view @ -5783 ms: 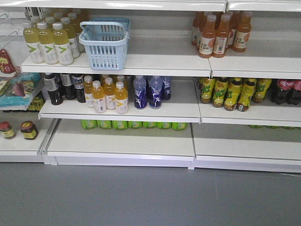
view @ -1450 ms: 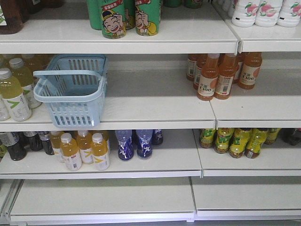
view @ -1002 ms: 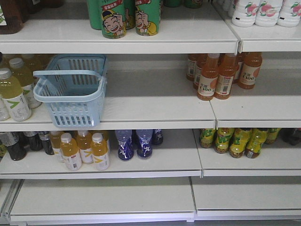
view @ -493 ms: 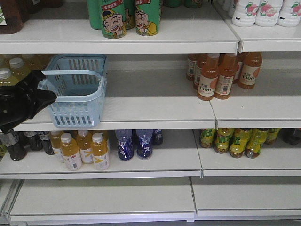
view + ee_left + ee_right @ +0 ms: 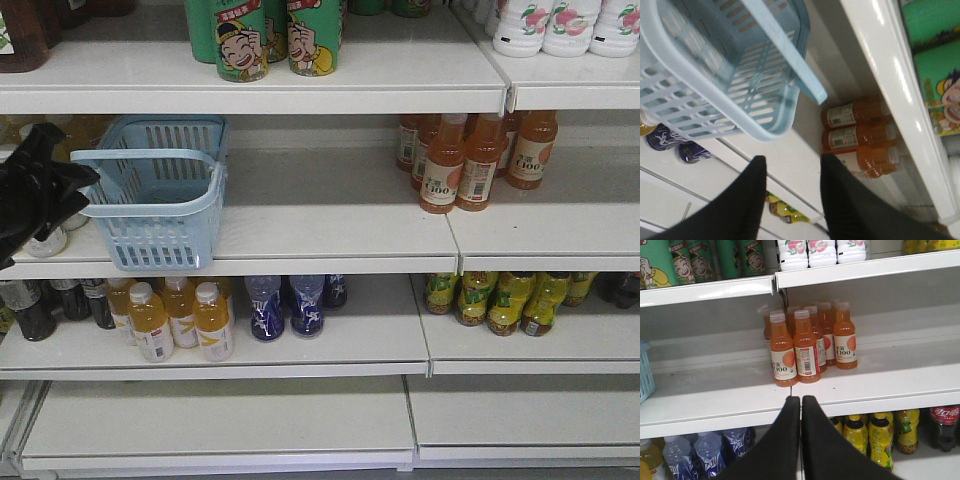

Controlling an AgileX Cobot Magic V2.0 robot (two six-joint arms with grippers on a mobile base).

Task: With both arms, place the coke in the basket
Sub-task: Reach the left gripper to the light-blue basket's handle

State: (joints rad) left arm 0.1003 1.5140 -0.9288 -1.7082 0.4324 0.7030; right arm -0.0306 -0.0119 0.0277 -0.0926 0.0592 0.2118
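Observation:
The pale blue basket [image 5: 160, 195] stands on the middle shelf at the left, with its handle [image 5: 150, 158] swung across the top. My left gripper [image 5: 70, 172] hangs just left of the basket's rim. In the left wrist view it is open [image 5: 790, 162], empty, and a little way off the basket [image 5: 715, 75] and its handle [image 5: 790, 60]. A coke [image 5: 944, 426] with a red label stands on the lower shelf at the far right. My right gripper [image 5: 800, 399] is shut on nothing, in front of the middle shelf's edge and left of the coke.
Orange juice bottles [image 5: 465, 160] stand on the middle shelf at the right. Green cans [image 5: 265, 35] and white bottles [image 5: 550, 22] fill the top shelf. Below are yellow-orange bottles [image 5: 175, 318], purple bottles [image 5: 285, 305] and yellow-green bottles [image 5: 500, 298]. The shelf lip [image 5: 300, 262] juts forward.
The view moved up and closer to the shelves. My left gripper entered from the left and has since shifted up and slightly left beside the basket, which has stayed put.

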